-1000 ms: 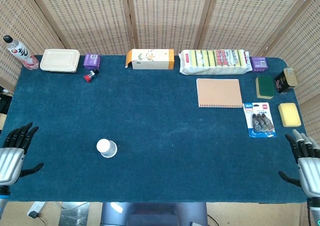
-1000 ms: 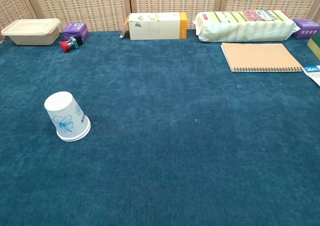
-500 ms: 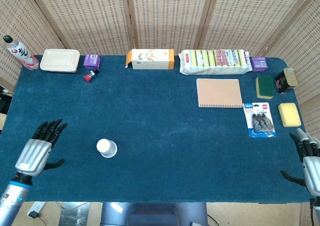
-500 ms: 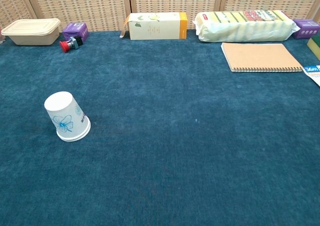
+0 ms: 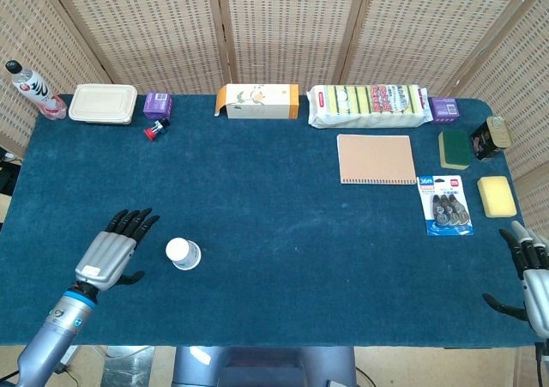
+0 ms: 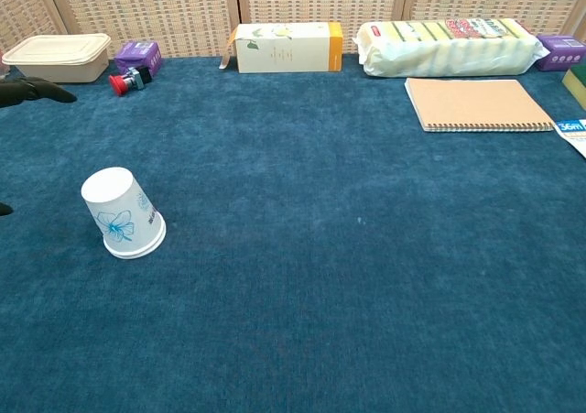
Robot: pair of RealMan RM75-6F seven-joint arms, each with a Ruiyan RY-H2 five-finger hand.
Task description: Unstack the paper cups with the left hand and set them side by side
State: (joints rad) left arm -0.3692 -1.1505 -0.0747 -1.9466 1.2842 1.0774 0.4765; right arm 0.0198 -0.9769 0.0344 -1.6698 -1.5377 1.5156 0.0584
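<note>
A stack of white paper cups [image 5: 183,253] with a blue flower print stands upside down on the blue cloth, at the left in the chest view [image 6: 123,213]. My left hand [image 5: 110,253] hovers just left of the stack, fingers spread and empty, not touching it. Only its dark fingertips [image 6: 27,90] show at the left edge of the chest view. My right hand [image 5: 533,280] stays at the table's right front corner, fingers apart and holding nothing.
Along the back edge stand a bottle [image 5: 31,89], a beige lunch box [image 5: 103,103], a purple box [image 5: 157,105], a red item [image 5: 155,130], a carton [image 5: 257,100] and a sponge pack [image 5: 369,104]. A notebook [image 5: 376,159], tape pack [image 5: 444,204] and sponges [image 5: 496,196] lie at right.
My left hand has moved in from the table's left front edge toward the cup stack. The right hand has stayed nearly still at the right corner. The cups have not moved.
</note>
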